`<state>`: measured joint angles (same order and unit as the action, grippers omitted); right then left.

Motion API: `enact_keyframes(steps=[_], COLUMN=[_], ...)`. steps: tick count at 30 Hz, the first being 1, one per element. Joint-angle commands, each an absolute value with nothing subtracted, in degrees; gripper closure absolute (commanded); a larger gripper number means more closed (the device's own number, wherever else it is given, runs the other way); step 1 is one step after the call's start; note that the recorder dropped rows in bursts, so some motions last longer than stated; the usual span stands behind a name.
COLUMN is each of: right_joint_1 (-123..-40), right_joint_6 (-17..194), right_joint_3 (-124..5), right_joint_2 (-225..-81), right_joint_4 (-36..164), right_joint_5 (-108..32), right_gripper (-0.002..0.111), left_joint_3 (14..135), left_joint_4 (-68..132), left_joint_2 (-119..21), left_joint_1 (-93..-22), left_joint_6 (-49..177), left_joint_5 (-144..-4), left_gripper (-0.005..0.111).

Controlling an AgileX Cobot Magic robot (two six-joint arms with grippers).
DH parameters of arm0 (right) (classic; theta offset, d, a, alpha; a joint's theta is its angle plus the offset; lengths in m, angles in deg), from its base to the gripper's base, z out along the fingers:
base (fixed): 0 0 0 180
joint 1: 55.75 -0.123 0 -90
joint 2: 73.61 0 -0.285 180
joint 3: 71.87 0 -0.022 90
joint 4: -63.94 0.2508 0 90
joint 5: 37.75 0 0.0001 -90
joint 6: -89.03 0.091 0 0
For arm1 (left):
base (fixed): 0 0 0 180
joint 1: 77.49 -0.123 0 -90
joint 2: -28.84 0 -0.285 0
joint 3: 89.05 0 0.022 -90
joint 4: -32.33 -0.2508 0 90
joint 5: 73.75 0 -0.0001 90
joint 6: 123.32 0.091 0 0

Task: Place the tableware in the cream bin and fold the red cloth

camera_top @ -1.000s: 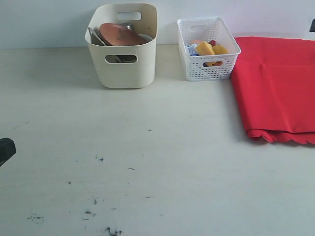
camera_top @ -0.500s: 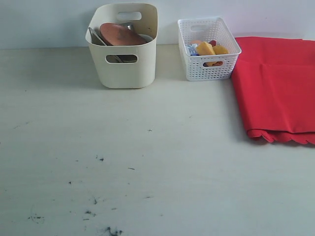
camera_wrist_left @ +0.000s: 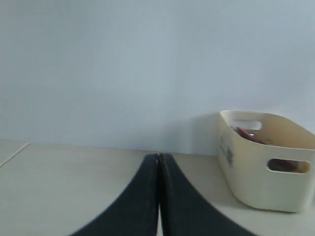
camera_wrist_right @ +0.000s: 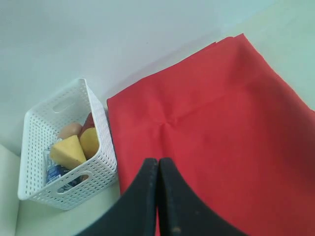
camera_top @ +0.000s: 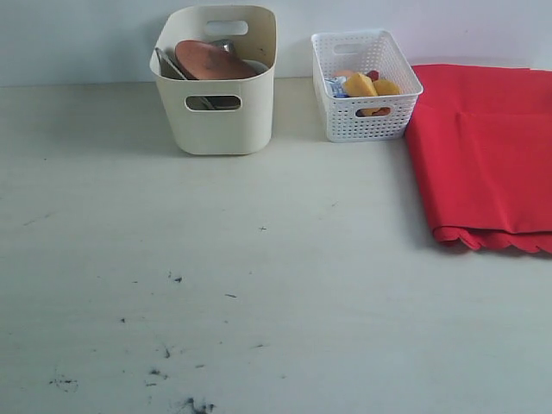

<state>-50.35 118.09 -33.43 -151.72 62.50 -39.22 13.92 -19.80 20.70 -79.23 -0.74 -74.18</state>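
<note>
Jaws together and empty on left tool (camera_wrist_left: 158,162) and right tool (camera_wrist_right: 158,164); tugging the red cloth (camera_top: 492,155) risks dragging the white basket (camera_top: 366,127) just beside it.

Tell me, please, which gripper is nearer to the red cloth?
The right. The right gripper, shut, points down at the red cloth near the white basket; the left gripper, also shut, faces the back wall left of the cream bin, with no cloth in its view.
</note>
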Motion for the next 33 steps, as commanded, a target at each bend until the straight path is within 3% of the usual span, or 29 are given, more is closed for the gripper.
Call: enact_keyframes(steps=[1, 5, 9, 11, 17, 33], right_joint_1=[-50.4, -50.4, -50.4, -50.4, -50.4, -50.4], right_joint_6=[117.5, 117.5, 117.5, 117.5, 117.5, 117.5], right_joint_3=[-33.1, -33.1, -33.1, -33.1, -33.1, -33.1], right_joint_2=[-151.4, -151.4, -151.4, -151.4, -151.4, -151.4], right_joint_4=[62.5, 62.5, 62.5, 62.5, 62.5, 62.5], right_joint_5=[-38.5, -38.5, -38.5, -38.5, -38.5, -38.5], right_gripper=[0.108, 0.108, 0.108, 0.108, 0.108, 0.108], left_joint_3=[13.7, 13.7, 13.7, 13.7, 13.7, 13.7], left_joint_4=[-19.9, -18.4, 19.7, 26.7, 27.3, 31.9], left_joint_2=[21.1, 21.1, 21.1, 21.1, 21.1, 21.1], left_joint_1=[-82.8, -79.4, -76.2, -76.2, -76.2, -76.2], left_joint_6=[-0.7, 3.0, 38.6, 45.4, 46.4, 52.4], left_joint_5=[-73.8, -67.1, -68.2, -70.7, -82.9, -88.0], left_gripper=[0.106, 0.106, 0.106, 0.106, 0.106, 0.106])
